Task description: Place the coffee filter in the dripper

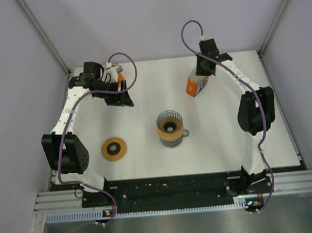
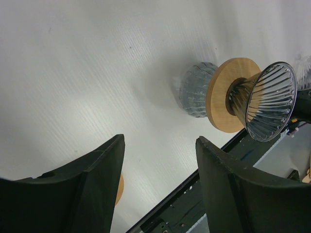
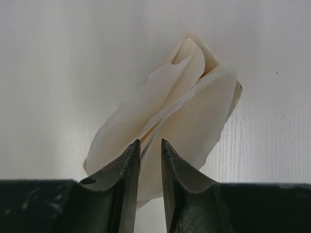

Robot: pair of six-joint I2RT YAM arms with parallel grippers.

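The glass dripper (image 1: 169, 123) with a wooden collar sits on a glass cup at the table's middle; it also shows in the left wrist view (image 2: 270, 100). White coffee filters (image 3: 194, 111) stand bunched in an orange holder (image 1: 195, 86) at the back right. My right gripper (image 1: 202, 76) is on top of them. Its fingers (image 3: 150, 141) stand nearly together, with a fold of filter paper running down between them. My left gripper (image 1: 123, 99) is open and empty at the back left, above bare table (image 2: 160, 138).
A round wooden disc (image 1: 113, 149) with a dark centre lies at the front left; a sliver shows in the left wrist view (image 2: 120, 189). Grey walls close in the table's sides and back. A black rail (image 1: 172, 189) runs along the near edge.
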